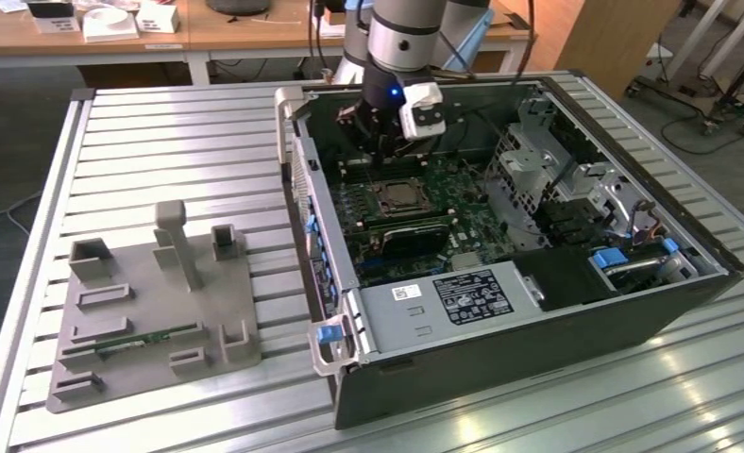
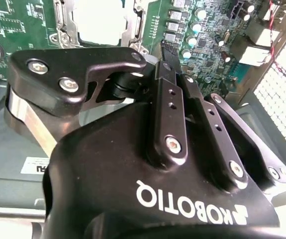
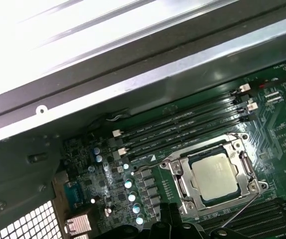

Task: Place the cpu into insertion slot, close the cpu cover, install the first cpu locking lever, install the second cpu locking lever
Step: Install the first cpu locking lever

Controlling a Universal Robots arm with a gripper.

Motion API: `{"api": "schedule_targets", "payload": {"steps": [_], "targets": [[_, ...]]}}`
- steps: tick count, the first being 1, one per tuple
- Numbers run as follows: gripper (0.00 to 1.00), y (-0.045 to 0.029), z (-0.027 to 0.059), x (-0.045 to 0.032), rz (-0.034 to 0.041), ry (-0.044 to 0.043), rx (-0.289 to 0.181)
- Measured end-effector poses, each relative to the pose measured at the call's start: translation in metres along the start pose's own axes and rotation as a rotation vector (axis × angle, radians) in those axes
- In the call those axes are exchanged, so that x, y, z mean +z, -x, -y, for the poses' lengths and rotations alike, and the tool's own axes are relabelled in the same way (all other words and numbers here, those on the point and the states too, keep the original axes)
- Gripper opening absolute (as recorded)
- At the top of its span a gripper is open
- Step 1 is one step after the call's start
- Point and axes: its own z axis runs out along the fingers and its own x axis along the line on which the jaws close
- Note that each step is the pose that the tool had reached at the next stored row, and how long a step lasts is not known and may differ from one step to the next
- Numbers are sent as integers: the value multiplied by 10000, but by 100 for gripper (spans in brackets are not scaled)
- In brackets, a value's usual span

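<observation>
Fixture of grey plastic (image 1: 145,302) sits on the slatted table (image 1: 158,132), well apart from the claw (image 1: 376,153) toward the exterior view's left. I see no chip left on it. Next comes the open computer case (image 1: 536,311), and the claw hangs inside it over the green board. The claw is clenched. Nothing shows in its grasp in either wrist view.

Just ahead of the claw lies the insertion slot (image 3: 175,172), and the cpu (image 3: 216,174) is seated flat in it, so the first step looks done. The cpu cover (image 3: 247,169) lies down around the chip, its window framing the silver top, so I judge the second step done too.

One thin locking lever (image 3: 202,147) runs along the slot's edge on the side away from the claw, beside the long memory slots (image 3: 182,124). Whether it is hooked I cannot tell. The other lever (image 3: 242,209) slants off from the slot's corner on the claw's side and seems unlatched, so the lever work looks unfinished.
</observation>
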Motion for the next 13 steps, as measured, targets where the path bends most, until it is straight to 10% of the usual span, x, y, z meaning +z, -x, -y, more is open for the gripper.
{"api": "schedule_targets", "payload": {"steps": [13], "targets": [[11,-129,47,2,64,13,-574]]}}
